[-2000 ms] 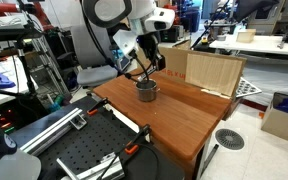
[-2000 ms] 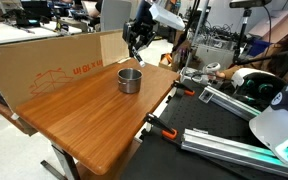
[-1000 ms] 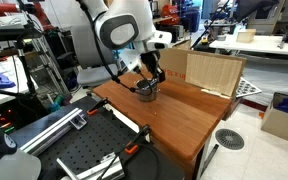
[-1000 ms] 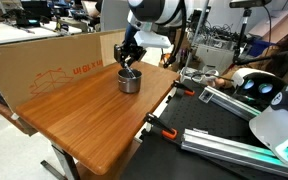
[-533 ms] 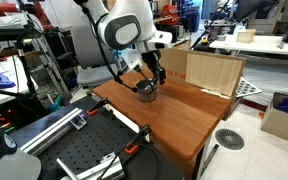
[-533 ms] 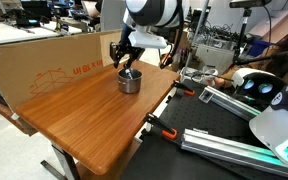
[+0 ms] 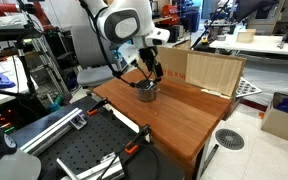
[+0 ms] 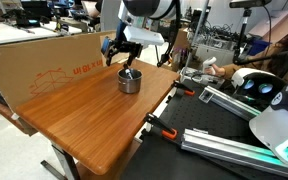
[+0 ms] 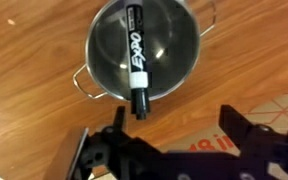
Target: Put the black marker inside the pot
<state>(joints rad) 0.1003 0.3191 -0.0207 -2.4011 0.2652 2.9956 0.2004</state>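
In the wrist view the black marker [image 9: 137,60] lies inside the shiny steel pot [image 9: 179,50]. It leans across the bowl, and its dark end pokes just over the near rim. My gripper [image 9: 172,125] hangs above the pot's edge, open, with nothing between its black fingers [image 9: 231,112]. In both exterior views the pot [image 7: 146,91] [image 8: 130,81] stands on the wooden table, with the gripper [image 7: 150,73] [image 8: 123,57] a short way above it.
The wooden table [image 8: 84,125] ends in edges close to the pot on the robot's side. A long cardboard box [image 8: 54,62] runs behind the pot. A light wooden box [image 7: 210,71] stands on a white table in the background. Clamps [image 8: 160,131] grip the table edge.
The gripper was over the pot and shut on the marker. Its jaws have since opened and it has come down slightly, leaving the marker in the pot.
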